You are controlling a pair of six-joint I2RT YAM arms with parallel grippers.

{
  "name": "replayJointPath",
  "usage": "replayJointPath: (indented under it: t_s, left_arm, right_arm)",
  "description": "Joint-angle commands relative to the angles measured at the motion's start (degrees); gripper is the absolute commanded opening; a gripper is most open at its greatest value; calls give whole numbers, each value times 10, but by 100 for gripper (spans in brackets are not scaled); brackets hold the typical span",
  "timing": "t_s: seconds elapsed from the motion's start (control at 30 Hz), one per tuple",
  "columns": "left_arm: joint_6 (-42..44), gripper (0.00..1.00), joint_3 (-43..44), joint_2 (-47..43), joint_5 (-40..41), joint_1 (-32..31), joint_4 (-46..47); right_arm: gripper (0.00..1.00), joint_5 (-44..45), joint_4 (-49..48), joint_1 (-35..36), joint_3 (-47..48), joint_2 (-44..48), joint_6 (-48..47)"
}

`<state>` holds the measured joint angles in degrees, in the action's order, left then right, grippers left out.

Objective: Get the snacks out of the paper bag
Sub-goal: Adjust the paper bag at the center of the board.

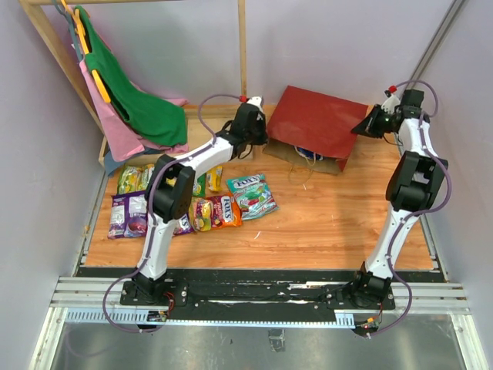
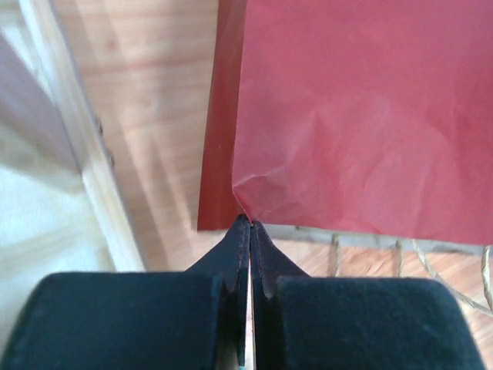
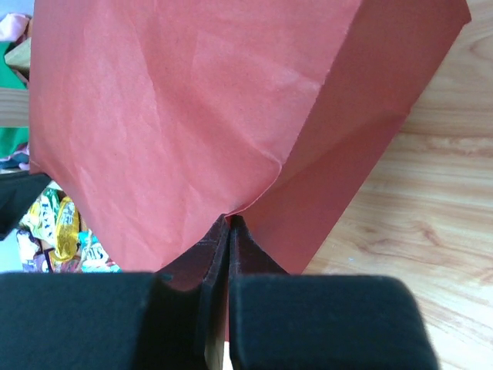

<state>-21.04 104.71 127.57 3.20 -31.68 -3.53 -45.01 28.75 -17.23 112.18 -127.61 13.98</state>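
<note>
Paper bag [image 1: 316, 122], dark red, sits at the far edge of the desk [image 1: 339, 220], right of the middle, stretched between the two hands. Its mouth faces the near edge, where brown kraft and thin tan handles [image 1: 305, 166] show.

The left arm reaches forward and rightward from its base, its hand [image 1: 256, 132] at the bag's left side. The left wrist view shows this hand [image 2: 245, 223] closed, with a corner of the red paper pinched at the fingertips.

The right arm stands tall along the right edge and bends in toward the bag's far right corner. Its hand [image 1: 368, 122] is also closed, the red paper caught between the fingers [image 3: 219, 254] and creasing there.

Snacks [image 1: 223, 206], small glossy packets, lie spread over the near left part of the desk, well apart from both hands.
</note>
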Motion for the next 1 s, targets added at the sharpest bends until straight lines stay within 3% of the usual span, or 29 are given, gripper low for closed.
replayJointPath:
  t_s: [0.0,0.2,0.4,0.43,0.53,0.6,0.7,0.97]
  left_arm:
    - [5,1,-103,-88,3,1,49]
    - [-23,0,-234,-176,-5,-16,121]
    - [-20,1,-266,-214,42,-41,114]
    - [-13,8,-259,-216,57,-40,102]
    - [12,65,-225,-210,98,-34,68]
    - [20,89,-197,-199,101,-26,48]
    - [34,98,-156,-180,111,-19,22]
    - [67,97,-70,-125,113,-19,-2]
  right_arm:
    - [1,-13,-13,22,-34,43,0]
    - [2,-8,-19,49,-43,45,-6]
    - [2,-14,47,57,40,0,-32]
    - [1,-2,55,56,41,2,-38]
    - [1,37,39,51,-4,34,-36]
    - [1,23,1,38,-61,63,-18]
    - [0,26,-26,21,-111,89,-8]
    - [1,7,-31,-14,-83,64,19]
